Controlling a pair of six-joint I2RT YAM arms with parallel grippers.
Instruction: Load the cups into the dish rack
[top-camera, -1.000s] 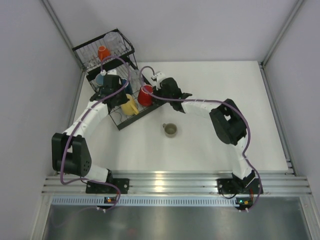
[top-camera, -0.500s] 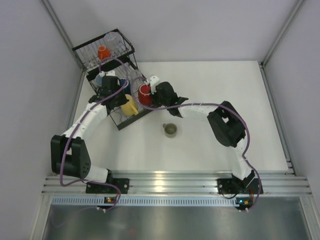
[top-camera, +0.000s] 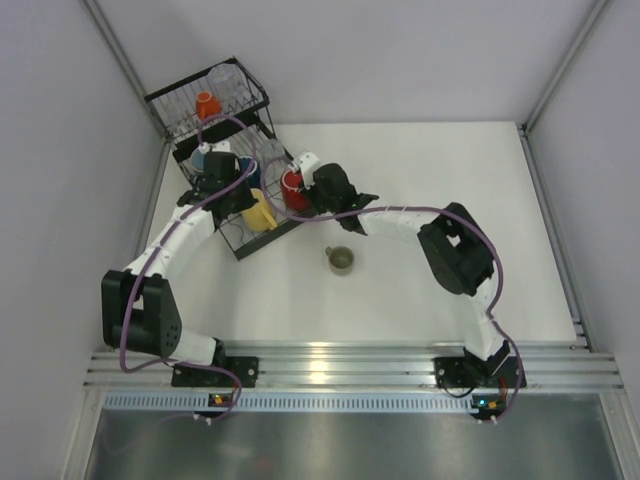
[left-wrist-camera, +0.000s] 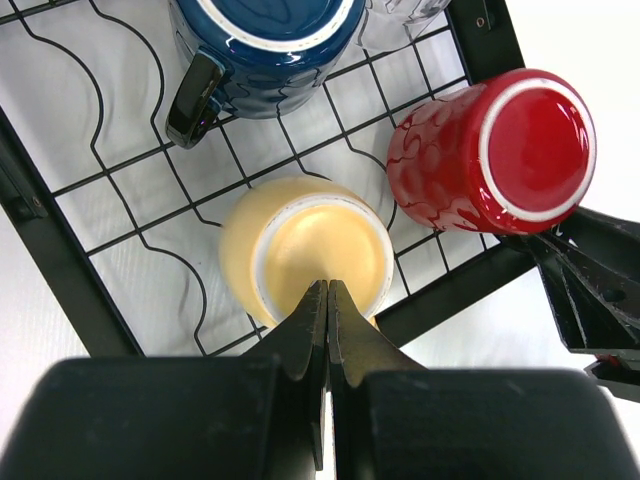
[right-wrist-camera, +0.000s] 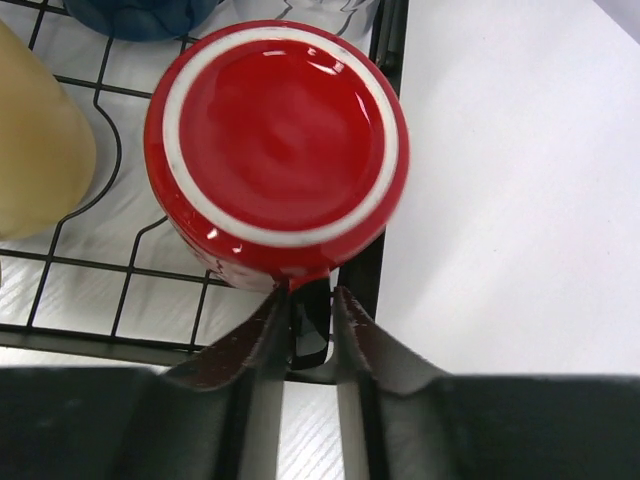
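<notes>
Onlooker: Grip status, right arm?

Colleague: The right gripper (right-wrist-camera: 310, 295) has its fingers a little apart, one on each side of the handle (right-wrist-camera: 310, 335) of the red mug (right-wrist-camera: 275, 135). I cannot tell whether they are pressing on it or only straddling it.

Onlooker: Why take it by the handle?

Colleague: My reading is that the handle gives narrow fingers a thin part to pinch and lets the mug go down mouth-first. Directly ahead of the fingertips the mug stands base-up on the wires, just inside the rim of the dish rack (right-wrist-camera: 368, 265). It looks seated, so I judge release to be the step in hand.

Onlooker: Left arm?

Colleague: The left gripper (left-wrist-camera: 328, 290) has its fingers pressed together with nothing between them. Its tips are over the near edge of the yellow mug (left-wrist-camera: 305, 250), which is also base-up. Whether they touch it is not clear. The blue mug (left-wrist-camera: 265, 45) is ahead and slightly left of those tips, and the red mug is ahead to their right.

Onlooker: What is obscured?

Colleague: The fingers cover only a little of the red mug's handle. The blue mug is cut off at the frame edge. Farther out, the basket (top-camera: 190, 79) holds an orange-red cup (top-camera: 207, 104) and a faint clear tumbler (top-camera: 225, 78). Behind the right gripper, an olive-grey mug (top-camera: 340, 260) sits on the table (top-camera: 450, 150), not yet loaded.
</notes>
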